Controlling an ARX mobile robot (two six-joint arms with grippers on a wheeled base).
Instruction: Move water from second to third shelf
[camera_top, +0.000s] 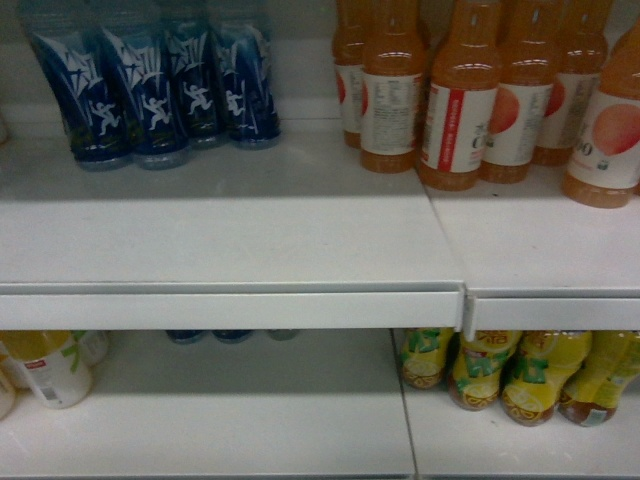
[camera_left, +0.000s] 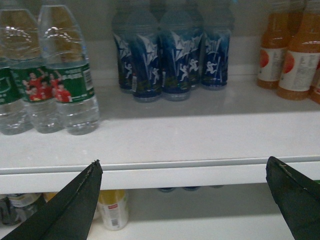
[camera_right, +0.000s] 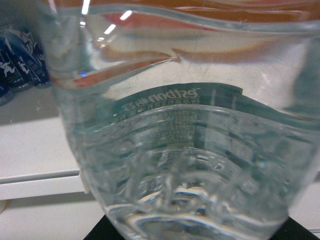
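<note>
At the left end of the shelf (camera_left: 165, 135), in the left wrist view, clear water bottles (camera_left: 67, 70) with green labels stand in a row, with blue bottles (camera_left: 172, 60) beside them and orange bottles (camera_left: 295, 55) further right. The left gripper (camera_left: 185, 200) hangs just in front of the shelf edge, spread wide with nothing between its two dark tips.

To the right, the right wrist camera is filled by one water bottle (camera_right: 175, 145), its green label showing through the water. It sits pressed close against the camera and appears to be carried by the right gripper, though the fingers are hidden, so I cannot tell for certain how they grip.

In the head view neither arm appears. To set this bottle down well, I would keep it upright, steer it toward bare shelf away from the other drinks, and lower it squarely before letting go.
</note>
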